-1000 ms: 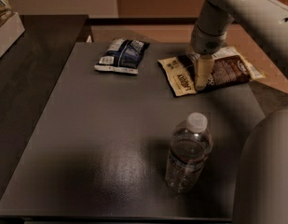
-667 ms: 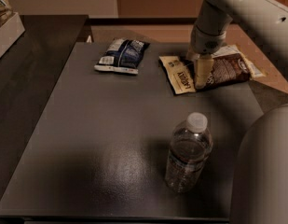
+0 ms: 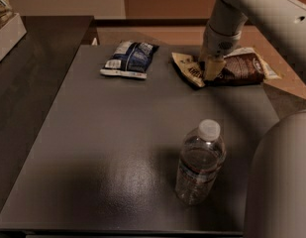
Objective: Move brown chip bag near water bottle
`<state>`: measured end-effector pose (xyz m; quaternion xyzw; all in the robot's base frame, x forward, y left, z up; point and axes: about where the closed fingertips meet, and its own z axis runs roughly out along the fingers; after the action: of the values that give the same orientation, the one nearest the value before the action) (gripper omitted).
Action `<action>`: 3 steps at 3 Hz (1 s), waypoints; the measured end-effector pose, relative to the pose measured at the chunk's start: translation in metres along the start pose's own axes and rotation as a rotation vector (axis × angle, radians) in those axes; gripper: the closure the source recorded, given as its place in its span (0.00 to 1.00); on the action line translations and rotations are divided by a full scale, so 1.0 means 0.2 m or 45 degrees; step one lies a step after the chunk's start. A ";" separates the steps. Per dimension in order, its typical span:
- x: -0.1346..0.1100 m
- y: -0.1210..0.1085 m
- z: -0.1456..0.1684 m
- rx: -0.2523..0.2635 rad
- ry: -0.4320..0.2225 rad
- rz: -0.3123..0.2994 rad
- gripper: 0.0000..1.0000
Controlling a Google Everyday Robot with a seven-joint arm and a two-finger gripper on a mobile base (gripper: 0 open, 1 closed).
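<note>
Notably, my gripper (image 3: 212, 69) was down at the far right of the table (image 3: 118, 148), directly over the brown bag (image 3: 241, 68) and in contact with it. It was closing on the bag.

The brown bag lay flat by the far edge, its long axis running left to right. The cream end pointed left and the dark body extended right, partly over the table's edge. My gripper sat across that axis, about where the cream end met the dark body.

The bottle (image 3: 199, 162) stood upright near the front edge, well apart from the bag, almost straight toward the near side from my gripper and slightly left. I judged the coming move to be a lift of the bag.

The blue bag (image 3: 130, 58) lay to the left, clear of that path.
</note>
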<state>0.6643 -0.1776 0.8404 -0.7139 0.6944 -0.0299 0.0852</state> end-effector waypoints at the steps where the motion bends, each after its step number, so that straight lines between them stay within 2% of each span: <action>1: 0.00 0.00 0.00 0.000 0.000 0.000 1.00; 2: -0.04 0.06 -0.23 0.063 -0.082 -0.020 1.00; 3: -0.09 0.16 -0.52 0.125 -0.160 -0.065 1.00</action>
<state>0.6150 -0.1678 0.9393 -0.7267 0.6671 -0.0214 0.1628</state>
